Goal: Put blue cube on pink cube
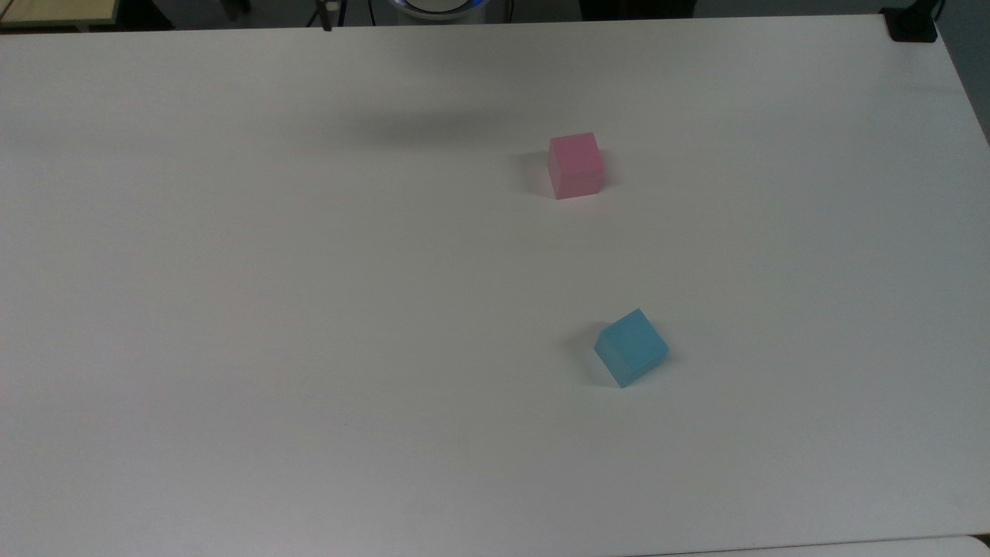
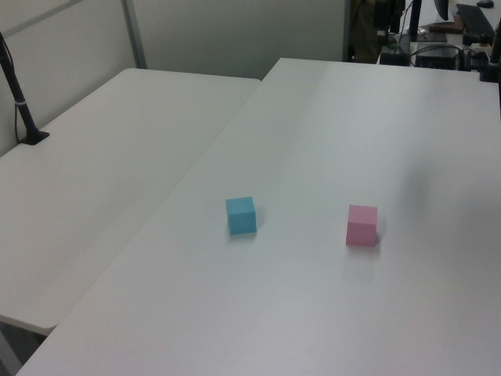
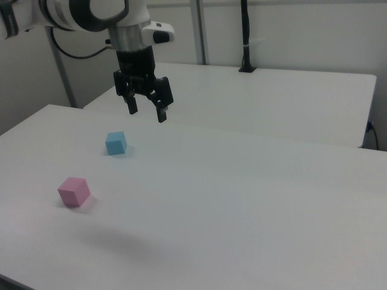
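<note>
White worktop (image 1: 232, 309). Pink cube (image 1: 575, 165) sits right of centre in the top view, faces roughly square to the frame. Blue cube (image 1: 631, 347) lies below it, slightly further right, rotated about its vertical axis. Cubes well apart, each casting a soft shadow leftward.

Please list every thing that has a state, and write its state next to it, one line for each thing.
blue cube: resting flat on the table, free, nothing on it, apart from the pink cube.
pink cube: resting flat on the table, top bare.
gripper: raised above the table, jaws open, holding nothing.
table: white, bearing both cubes.
</note>
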